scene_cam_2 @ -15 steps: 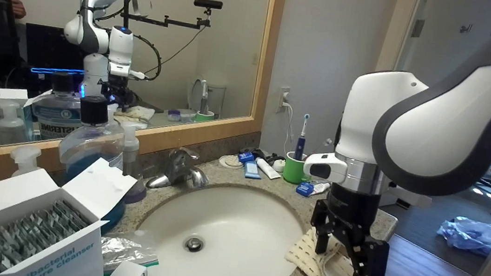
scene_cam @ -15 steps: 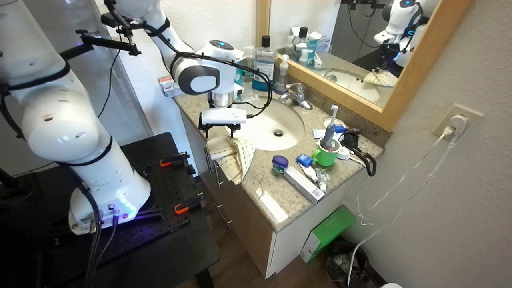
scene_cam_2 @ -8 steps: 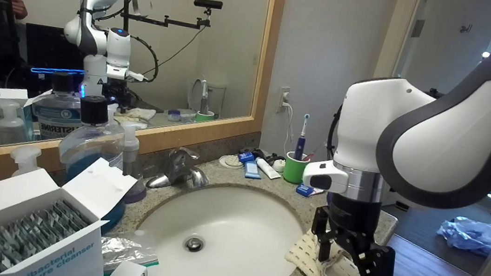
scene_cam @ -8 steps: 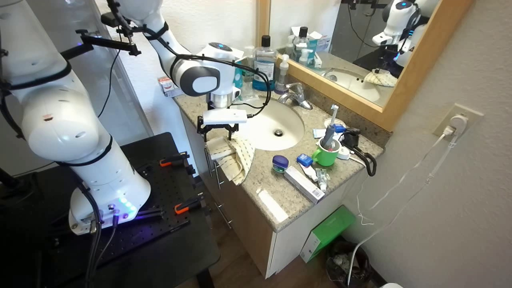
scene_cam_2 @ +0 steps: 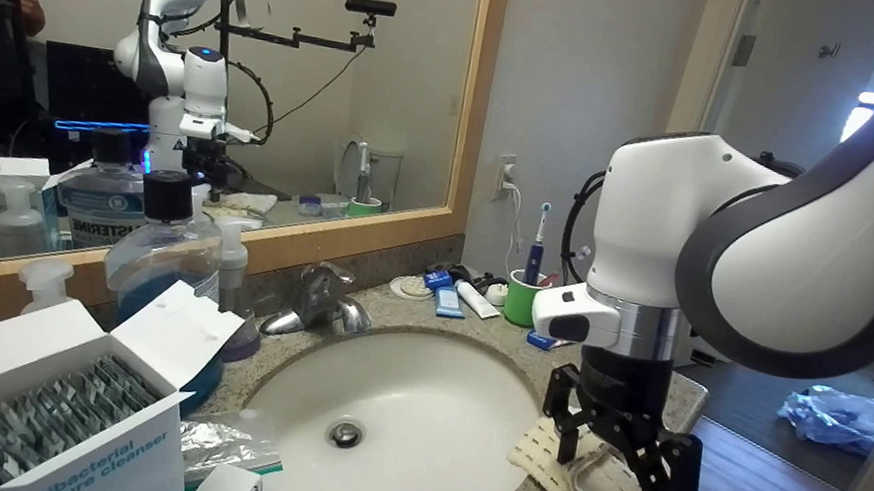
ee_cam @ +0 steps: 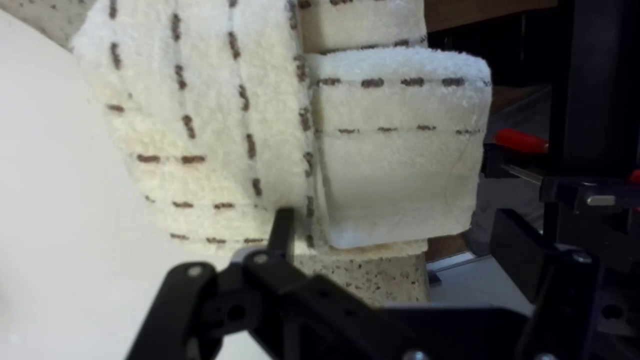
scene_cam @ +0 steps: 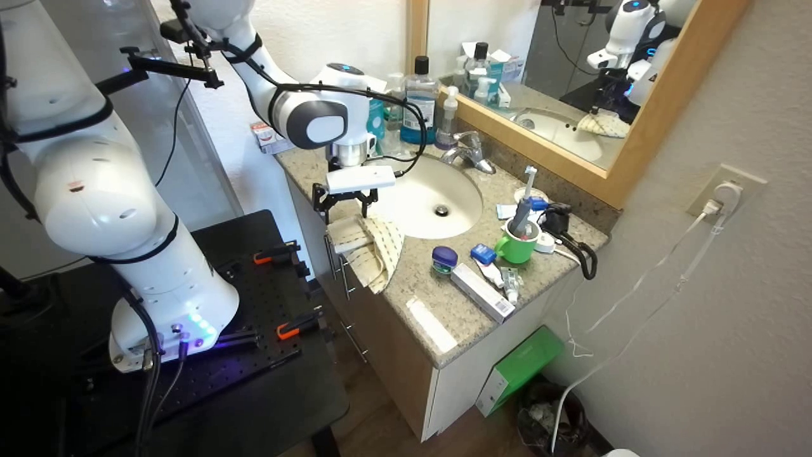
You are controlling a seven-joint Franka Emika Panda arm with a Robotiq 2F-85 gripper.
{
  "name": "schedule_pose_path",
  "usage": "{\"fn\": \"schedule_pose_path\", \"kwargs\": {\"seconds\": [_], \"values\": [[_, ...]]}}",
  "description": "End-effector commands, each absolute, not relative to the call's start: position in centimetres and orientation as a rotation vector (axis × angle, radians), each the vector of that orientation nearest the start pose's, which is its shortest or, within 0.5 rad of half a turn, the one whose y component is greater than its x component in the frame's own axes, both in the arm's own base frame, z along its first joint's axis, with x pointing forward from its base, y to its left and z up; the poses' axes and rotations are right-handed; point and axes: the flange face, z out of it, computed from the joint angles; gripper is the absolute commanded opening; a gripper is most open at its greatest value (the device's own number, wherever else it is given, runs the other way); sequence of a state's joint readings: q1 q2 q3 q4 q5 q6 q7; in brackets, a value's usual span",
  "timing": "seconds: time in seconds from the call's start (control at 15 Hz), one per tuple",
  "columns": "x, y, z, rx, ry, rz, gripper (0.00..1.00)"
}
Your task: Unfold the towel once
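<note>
Towel of cream, brown-dashed, roughly rectangular cloth (ee_cam: 272,125) is lying partly folded, its unfolding seemingly pending, while slim black fingers (ee_cam: 522,257) are hanging spread wide, gripping nothing.

In both exterior views, bright, diffuse light covers the countertop (scene_cam: 415,273) and the basin (scene_cam_2: 430,436), and most outlines are crisp. In an exterior view, the black table (scene_cam: 273,387) lies in deep shadow at lower left, while blue-white lights (scene_cam: 202,324) glow at the foot of the robot arm (scene_cam: 130,197). In an exterior view, the mirror (scene_cam_2: 414,92) is darkest toward its left side, the faucet (scene_cam_2: 326,299) carries small highlights, and a white glare (scene_cam_2: 858,122) appears beside the arm. In the wrist view, the basin is washed out to white, the towel (ee_cam: 275,145) slightly soft, and the foreground gripper (ee_cam: 395,217) blurred.
</note>
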State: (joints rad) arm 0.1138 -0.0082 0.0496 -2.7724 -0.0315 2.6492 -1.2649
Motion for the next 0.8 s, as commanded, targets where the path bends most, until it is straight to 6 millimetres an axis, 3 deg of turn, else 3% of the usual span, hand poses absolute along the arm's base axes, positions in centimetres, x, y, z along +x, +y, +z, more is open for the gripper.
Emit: {"fn": "schedule_pose_path", "kwargs": {"seconds": [0.0, 0.2, 0.53, 0.73], "values": [[36.7, 7.0, 22.3, -2.240, -2.156, 0.148, 1.00], [36.1, 7.1, 22.2, -2.136, -2.235, 0.199, 1.00], [34.6, 6.1, 21.5, -1.864, -2.413, 0.478, 1.00], [34.6, 6.4, 21.8, -1.780, -2.509, 0.506, 1.00]]}}
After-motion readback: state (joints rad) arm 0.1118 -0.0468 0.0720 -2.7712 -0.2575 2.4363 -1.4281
